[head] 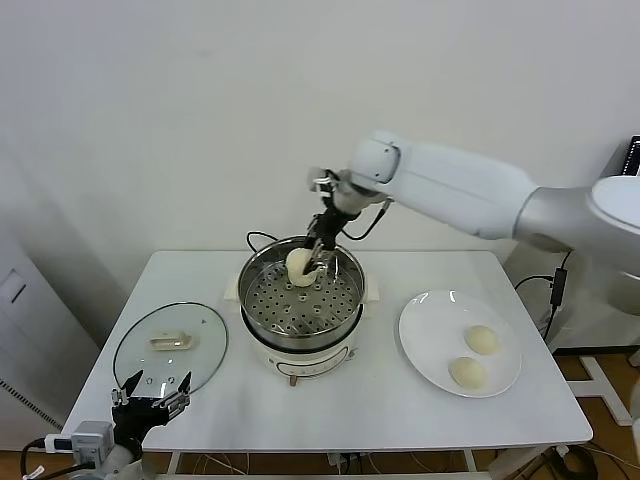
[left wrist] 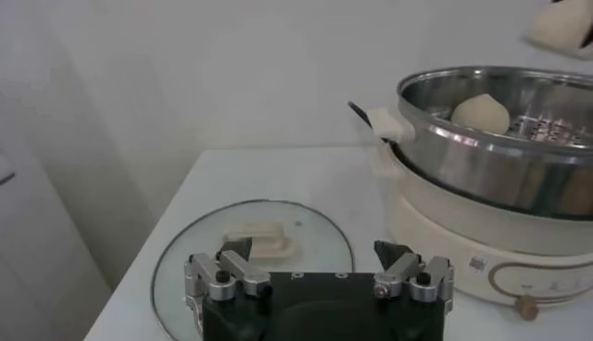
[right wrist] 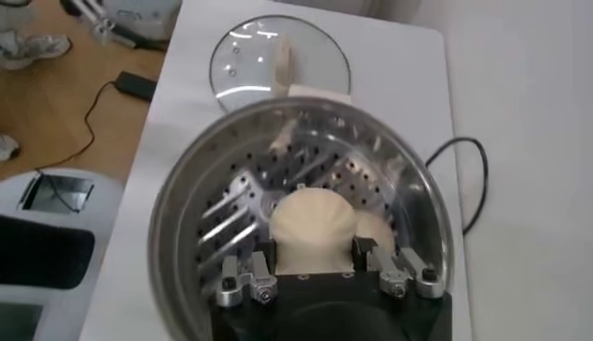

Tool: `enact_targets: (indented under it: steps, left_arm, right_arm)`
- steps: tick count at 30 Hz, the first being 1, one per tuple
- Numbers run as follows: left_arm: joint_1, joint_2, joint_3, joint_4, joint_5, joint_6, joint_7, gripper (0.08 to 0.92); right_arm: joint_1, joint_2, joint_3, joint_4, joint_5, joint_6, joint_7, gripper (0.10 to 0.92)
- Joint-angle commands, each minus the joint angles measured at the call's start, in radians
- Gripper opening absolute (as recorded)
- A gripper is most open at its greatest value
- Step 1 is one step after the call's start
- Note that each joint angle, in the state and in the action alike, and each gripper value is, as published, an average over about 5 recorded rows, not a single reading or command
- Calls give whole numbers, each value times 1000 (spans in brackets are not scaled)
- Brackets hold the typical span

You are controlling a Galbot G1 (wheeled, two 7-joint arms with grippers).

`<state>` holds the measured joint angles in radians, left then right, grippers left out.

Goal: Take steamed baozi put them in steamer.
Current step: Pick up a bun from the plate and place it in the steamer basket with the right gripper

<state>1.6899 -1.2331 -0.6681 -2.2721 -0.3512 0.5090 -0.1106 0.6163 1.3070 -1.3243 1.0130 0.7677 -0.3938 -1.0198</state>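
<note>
Nearest to the camera, at the near left corner of the surface (head: 330, 410), the left end effector (head: 150, 390) waits with its fingers apart and holds nothing; it hangs just at the near rim of the glass lid (head: 170, 345), which lies flat on the left side, probably put there so the pot is free from above.

At the centre stands the steamer (head: 300, 300), its perforated basket open. The right end effector (head: 318, 255) is still above the far part of it and its fingers are clamped on one steamed baozi (right wrist: 312, 225). This bun sits between the fingers, still above the rim, so I judge the placing step is not finished and the lowering and the release are missing. A second pale bun (right wrist: 375, 227) seems to lie below it in the basket, partly hidden.

On the right, the white plate (head: 425, 345) carries two more baozi (head: 481, 339), well apart from the working arm.
</note>
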Motion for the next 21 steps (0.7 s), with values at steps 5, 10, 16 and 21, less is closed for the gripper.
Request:
enact_targets:
  steps: [5,10,16,21]
  left_arm:
    - [-1,-2,1,0,0,-1,1,823]
    - [1,-1,-2,3,-1,-3,1,823]
    - [1,-2,-3,6,-1,-5,1,823]
    - [1,-3,-3,4,-1,-5,2,823]
  right_arm:
    - [-88,130,4,-89,-4,-36,79,501]
    - [-125,145,14,-108,-45,-43,103,501]
    - [-157,152,16,-116,-76,-47,111,501]
    - [-170,156,17,-127,-101,-51,115,501]
